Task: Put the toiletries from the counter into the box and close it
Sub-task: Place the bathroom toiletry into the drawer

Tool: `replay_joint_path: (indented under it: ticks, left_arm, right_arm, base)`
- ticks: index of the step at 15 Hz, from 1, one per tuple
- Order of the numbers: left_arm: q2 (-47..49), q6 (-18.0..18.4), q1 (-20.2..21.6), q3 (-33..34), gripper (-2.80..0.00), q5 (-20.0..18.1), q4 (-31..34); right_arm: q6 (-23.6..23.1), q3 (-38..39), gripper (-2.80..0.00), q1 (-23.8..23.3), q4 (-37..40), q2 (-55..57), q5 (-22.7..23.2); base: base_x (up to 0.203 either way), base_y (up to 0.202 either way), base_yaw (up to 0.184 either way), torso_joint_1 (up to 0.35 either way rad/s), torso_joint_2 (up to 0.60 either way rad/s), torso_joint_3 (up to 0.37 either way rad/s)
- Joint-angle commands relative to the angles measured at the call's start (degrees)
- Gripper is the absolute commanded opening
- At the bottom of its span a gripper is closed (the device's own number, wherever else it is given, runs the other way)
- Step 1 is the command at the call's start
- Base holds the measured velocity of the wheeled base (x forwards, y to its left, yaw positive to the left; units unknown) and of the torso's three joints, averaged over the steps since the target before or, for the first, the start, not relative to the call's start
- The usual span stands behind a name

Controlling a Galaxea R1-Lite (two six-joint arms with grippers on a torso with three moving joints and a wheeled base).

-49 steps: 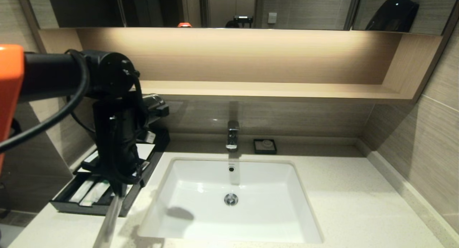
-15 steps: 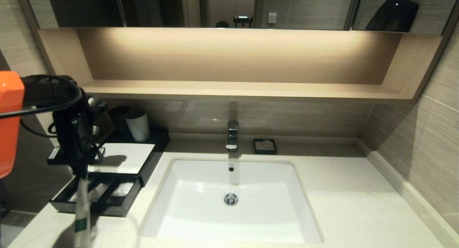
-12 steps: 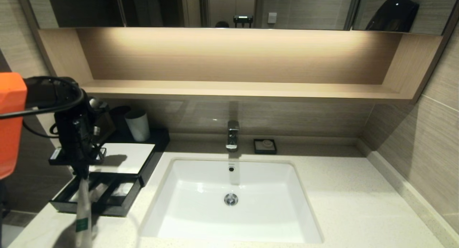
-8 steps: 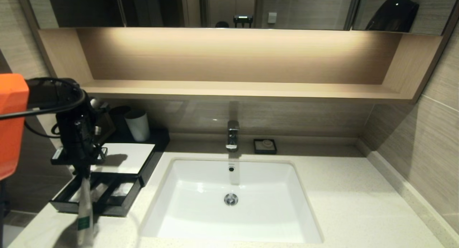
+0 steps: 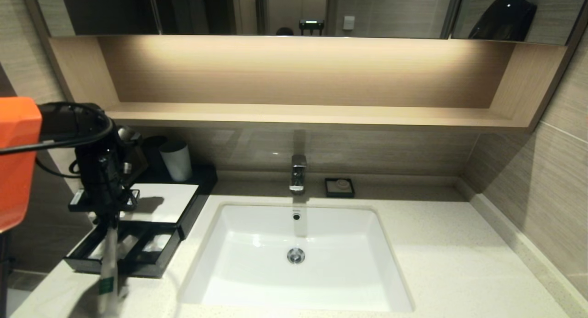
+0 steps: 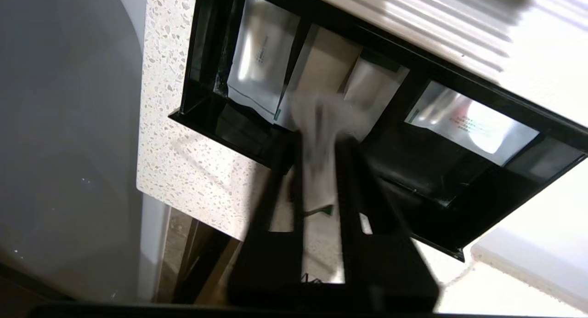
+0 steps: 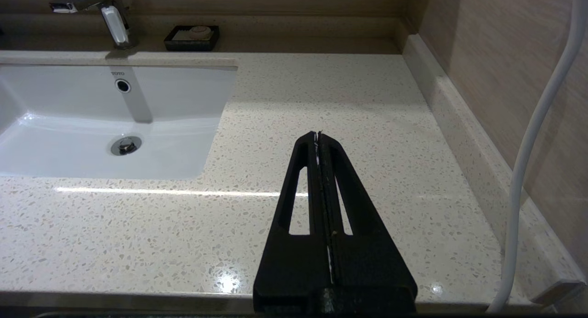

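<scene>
Head view: left gripper (image 5: 109,226) over open drawer (image 5: 120,263) of box (image 5: 158,203), 8 o'clock of basin (image 5: 294,253). Fingers parted slightly, packet (image 5: 108,274) between them, hanging past drawer front. Step: drop-in. Next: shift packet above compartment, release. Right gripper (image 7: 318,139) shut, empty, parked above counter (image 7: 367,102).

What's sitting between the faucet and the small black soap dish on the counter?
Nothing; in the head view the strip of counter between the faucet and the soap dish is bare.
</scene>
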Motion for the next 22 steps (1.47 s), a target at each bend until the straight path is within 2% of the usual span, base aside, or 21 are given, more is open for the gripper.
replay_joint_path:
  ticks: [1,8,13,16,19,20,22]
  left_arm:
    - [0.23,-0.05,0.03,-0.02,0.0,0.09,0.24]
    - [-0.64,-0.06,0.03,-0.05,0.0,0.09,-0.52]
    - [-8.11,-0.77,0.03,0.93,0.0,-0.9,1.79]
    - [-16.23,-0.85,0.1,8.13,0.0,-5.89,3.47]
    - [-23.99,-0.57,1.14,22.13,0.0,-9.27,-0.97]
    - [-26.85,-0.52,1.3,28.13,-2.8,-9.75,-4.83]
    - [-33.04,-0.46,1.46,40.33,-2.8,-10.3,-13.92]
  right_arm:
    - [0.0,0.01,-2.8,0.0,0.02,0.0,0.0]
    - [0.0,0.01,-2.8,0.0,0.02,0.0,0.0]
    - [0.0,0.01,-2.8,0.0,0.02,0.0,0.0]
    - [0.0,0.01,-2.8,0.0,0.02,0.0,0.0]
    - [0.0,0.01,-2.8,0.0,0.02,0.0,0.0]
    - [0.0,0.01,-2.8,0.0,0.02,0.0,0.0]
    - [0.09,0.01,-2.8,0.0,0.02,0.0,0.0]
  base:
    - [0.0,0.0,0.0,0.0,0.0,0.0]
    - [0.0,0.0,0.0,0.0,0.0,0.0]
    - [0.0,0.0,0.0,0.0,0.0,0.0]
    - [0.0,0.0,0.0,0.0,0.0,0.0]
    - [0.0,0.0,0.0,0.0,0.0,0.0]
    - [0.0,0.0,0.0,0.0,0.0,0.0]
    - [0.0,0.0,0.0,0.0,0.0,0.0]
